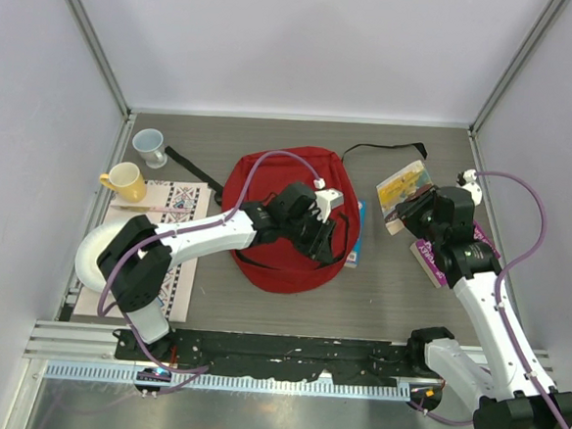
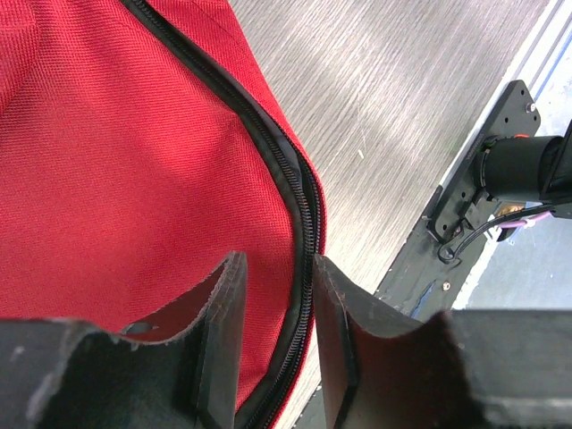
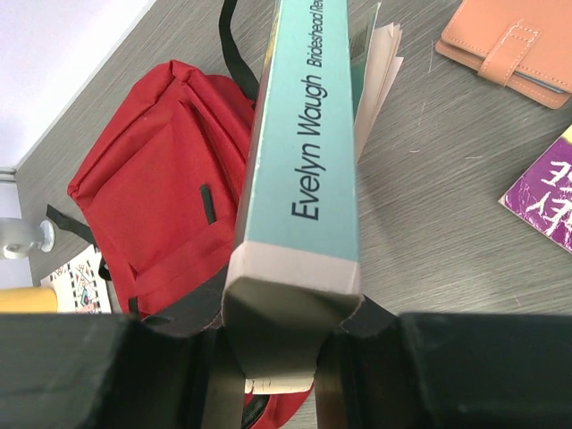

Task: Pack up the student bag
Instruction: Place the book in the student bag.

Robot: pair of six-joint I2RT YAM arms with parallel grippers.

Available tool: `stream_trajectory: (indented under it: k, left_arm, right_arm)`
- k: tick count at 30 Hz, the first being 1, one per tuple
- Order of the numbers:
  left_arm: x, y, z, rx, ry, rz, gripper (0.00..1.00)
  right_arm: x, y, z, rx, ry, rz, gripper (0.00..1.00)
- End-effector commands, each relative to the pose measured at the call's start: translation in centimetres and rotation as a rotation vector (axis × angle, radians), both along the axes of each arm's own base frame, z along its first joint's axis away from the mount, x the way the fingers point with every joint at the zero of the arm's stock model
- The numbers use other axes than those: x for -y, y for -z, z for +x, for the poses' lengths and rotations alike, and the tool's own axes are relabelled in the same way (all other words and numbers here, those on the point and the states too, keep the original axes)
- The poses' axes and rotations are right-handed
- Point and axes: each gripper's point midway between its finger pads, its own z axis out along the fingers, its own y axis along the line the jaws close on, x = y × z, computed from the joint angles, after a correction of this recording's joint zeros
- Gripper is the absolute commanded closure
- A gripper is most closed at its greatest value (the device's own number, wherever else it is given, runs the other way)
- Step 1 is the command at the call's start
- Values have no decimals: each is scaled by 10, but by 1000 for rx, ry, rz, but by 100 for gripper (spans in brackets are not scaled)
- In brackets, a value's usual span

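Observation:
The red student bag (image 1: 270, 238) lies flat in the middle of the table and also shows in the left wrist view (image 2: 116, 161) and the right wrist view (image 3: 152, 188). My left gripper (image 1: 330, 244) hangs over the bag's right edge. Its jaws (image 2: 279, 259) are open, one on each side of the black zipper trim (image 2: 277, 152), and do not pinch it. My right gripper (image 1: 411, 206) is shut on a teal-spined Evelyn Waugh paperback (image 3: 308, 134). It holds the book off the table to the right of the bag (image 3: 290, 340).
A blue book (image 1: 355, 234) lies against the bag's right side. A purple book (image 3: 545, 192) and an orange wallet (image 3: 505, 45) lie on the right. A pale mug (image 1: 150, 146), a yellow mug (image 1: 123, 181) and a patterned mat (image 1: 169, 265) are on the left. A black strap (image 1: 384, 151) trails behind the bag.

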Motion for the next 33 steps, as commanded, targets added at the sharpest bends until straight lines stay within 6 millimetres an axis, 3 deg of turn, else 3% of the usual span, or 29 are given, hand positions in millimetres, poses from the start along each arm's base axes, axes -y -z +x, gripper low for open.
stream_trajectory:
  k: [1,11,12,20,23,24,27,30,33]
  left_arm:
    - [6,-9,8,29,-8,-34,63]
    - [2,2,-5,-16,50,-5,52]
    - [2,5,-5,-20,52,2,62]
    - [1,0,2,3,25,7,85]
    - [0,-3,7,20,10,8,100]
    - [0,-4,8,23,6,10,100]
    - [-3,-12,21,61,-40,20,100]
    - [-13,-33,47,132,-151,25,100]
    - [-27,-70,78,208,-268,0,100]
  right_arm:
    - [-2,-46,19,181,4,34,99]
    - [-1,-46,18,180,3,36,99]
    - [-1,-45,18,177,3,35,99]
    - [-2,-44,19,177,0,40,99]
    - [-3,-44,19,178,-6,41,99]
    - [-3,-45,19,181,-7,40,99]
    - [-2,-50,17,192,-9,35,99]
    - [2,-67,13,229,-10,6,99]
    - [11,-93,3,286,-3,-47,99]
